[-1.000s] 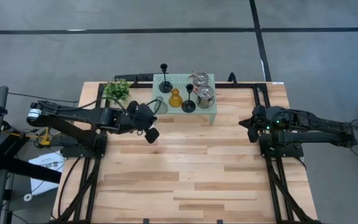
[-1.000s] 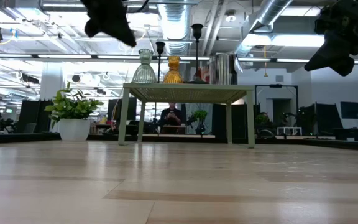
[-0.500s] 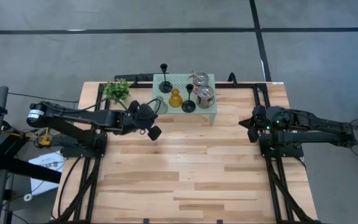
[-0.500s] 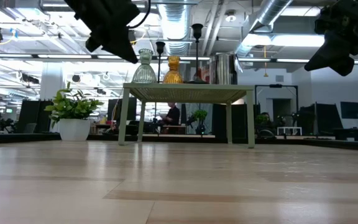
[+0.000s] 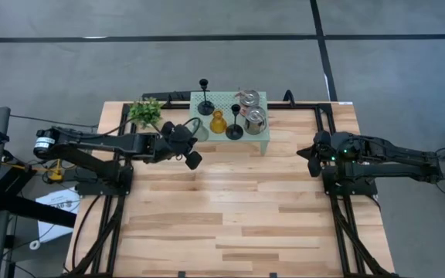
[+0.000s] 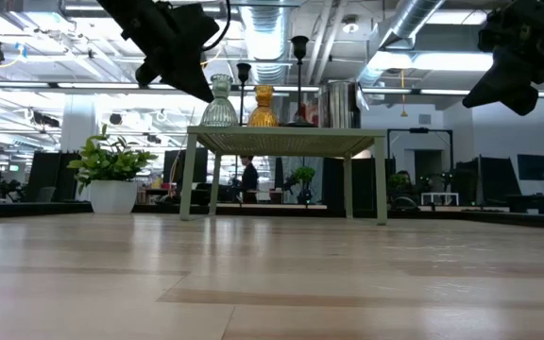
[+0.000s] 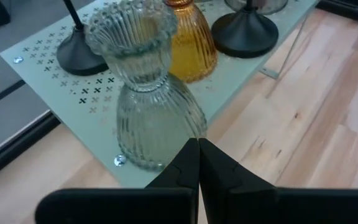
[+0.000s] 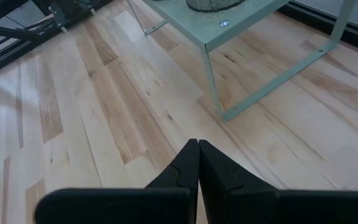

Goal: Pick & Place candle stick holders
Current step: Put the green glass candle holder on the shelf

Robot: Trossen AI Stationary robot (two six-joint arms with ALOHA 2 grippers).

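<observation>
Six candle stick holders stand by their bases on a pale green perforated stand (image 5: 263, 140): two black stemmed ones (image 5: 206, 106) (image 5: 234, 131), an amber glass one (image 5: 218, 122), a pale green glass one (image 5: 200, 131) and two silvery jars (image 5: 248, 98) (image 5: 255, 120). My left gripper (image 5: 193, 160) is shut and empty, in the air just near of the stand's left corner. In the left wrist view, its tips (image 7: 198, 149) are close before the pale glass holder (image 7: 148, 93). My right gripper (image 5: 307, 157) is shut and empty, raised at the table's right.
A small green potted plant (image 5: 144, 113) stands at the far left beside the stand. The stand's legs (image 8: 219, 102) rest on the wooden table (image 5: 230, 208). Black rails (image 5: 327, 123) run along the table's sides and far edge.
My left gripper has gone a little toward the table's far edge and right, closer to the pale green glass holder on the stand. It has stayed shut. My right arm has kept still.
</observation>
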